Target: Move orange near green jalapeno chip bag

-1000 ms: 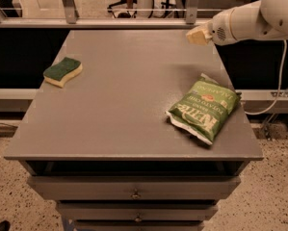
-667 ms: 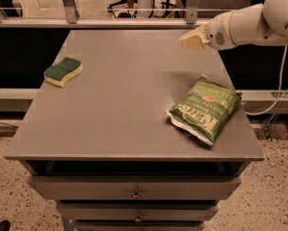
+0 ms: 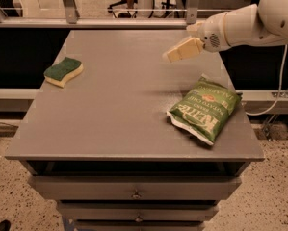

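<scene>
The green jalapeno chip bag (image 3: 203, 109) lies flat on the right side of the grey tabletop (image 3: 119, 105), near its front right corner. My gripper (image 3: 180, 50) comes in from the upper right on a white arm (image 3: 244, 25) and hovers above the table's back right part, behind and a little left of the bag, apart from it. The orange does not show anywhere in the camera view.
A yellow sponge with a green top (image 3: 63, 71) lies at the table's left side. The table is a cabinet with drawers (image 3: 134, 189) below. A metal railing (image 3: 105, 13) runs behind the table. A white cable (image 3: 278, 90) hangs at the right.
My gripper has moved left and toward the front, from over the table's back right edge to further over the tabletop. The bag and the sponge have not moved.
</scene>
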Controlling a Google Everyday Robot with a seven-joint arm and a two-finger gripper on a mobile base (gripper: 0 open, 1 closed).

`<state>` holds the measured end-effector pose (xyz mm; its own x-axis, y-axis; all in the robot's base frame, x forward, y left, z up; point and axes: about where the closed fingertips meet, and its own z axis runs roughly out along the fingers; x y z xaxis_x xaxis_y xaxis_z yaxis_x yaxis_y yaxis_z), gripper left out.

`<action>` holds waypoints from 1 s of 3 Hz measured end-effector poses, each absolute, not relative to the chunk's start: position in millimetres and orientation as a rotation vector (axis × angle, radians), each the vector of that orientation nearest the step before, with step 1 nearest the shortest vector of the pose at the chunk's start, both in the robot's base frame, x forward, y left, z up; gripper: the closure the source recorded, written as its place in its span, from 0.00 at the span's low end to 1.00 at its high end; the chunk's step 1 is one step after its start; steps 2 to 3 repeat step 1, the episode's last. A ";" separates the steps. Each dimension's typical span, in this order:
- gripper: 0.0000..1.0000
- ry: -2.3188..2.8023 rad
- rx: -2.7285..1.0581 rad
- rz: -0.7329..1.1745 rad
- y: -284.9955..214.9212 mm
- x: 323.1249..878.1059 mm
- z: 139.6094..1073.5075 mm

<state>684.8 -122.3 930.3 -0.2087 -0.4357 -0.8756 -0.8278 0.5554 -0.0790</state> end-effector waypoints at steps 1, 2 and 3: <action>0.00 1.837 -1.036 0.516 -122.2 684.9 930.2; 0.00 1.837 -1.036 0.516 -122.2 684.9 930.2; 0.00 1.837 -1.036 0.516 -122.2 684.9 930.2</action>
